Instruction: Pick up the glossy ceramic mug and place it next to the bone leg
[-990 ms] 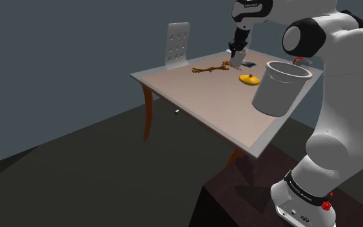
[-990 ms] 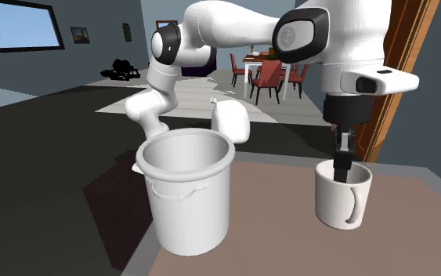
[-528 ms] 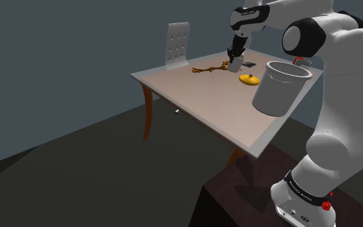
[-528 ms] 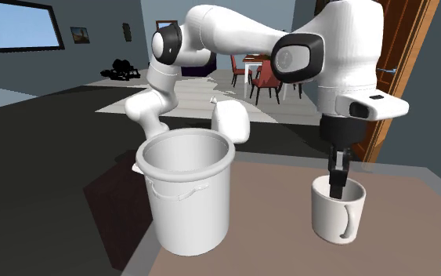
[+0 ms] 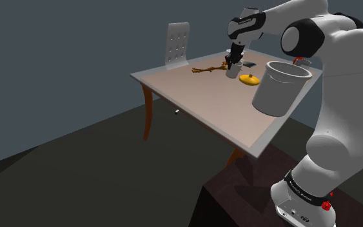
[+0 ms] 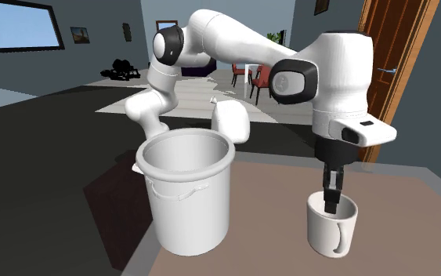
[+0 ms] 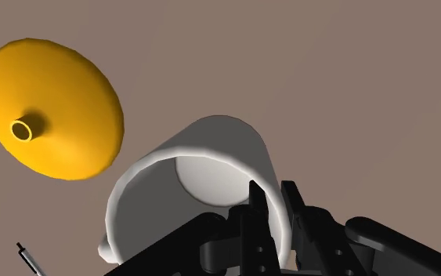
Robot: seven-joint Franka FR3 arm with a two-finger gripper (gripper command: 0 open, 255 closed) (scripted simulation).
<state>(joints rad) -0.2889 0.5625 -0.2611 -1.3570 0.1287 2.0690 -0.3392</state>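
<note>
The white mug [image 5: 232, 71] is at the far part of the brown table [image 5: 199, 97], just right of the orange-brown bone leg [image 5: 208, 69] in the shoulder view. My black gripper [image 5: 235, 62] is shut on the mug's rim from above. In the wrist view one finger [image 7: 255, 213] is inside the mug [image 7: 203, 168] and the other outside, with the gripper [image 7: 275, 205] clasping the wall. The second exterior view shows the mug [image 6: 332, 229] with its handle facing the camera, low at the tabletop under the gripper [image 6: 330, 201]; whether it touches the table I cannot tell.
A tall white bucket [image 5: 278, 87] stands at the table's near right corner, also large in the second exterior view [image 6: 186, 188]. A yellow funnel-shaped piece [image 5: 249, 79] lies between mug and bucket, close to the mug [image 7: 50, 110]. A white upright panel with holes stands on the table's far left edge.
The gripper has carried the mug downward and toward the bone leg, from above the table to tabletop level. Its grip on the rim is unchanged.
</note>
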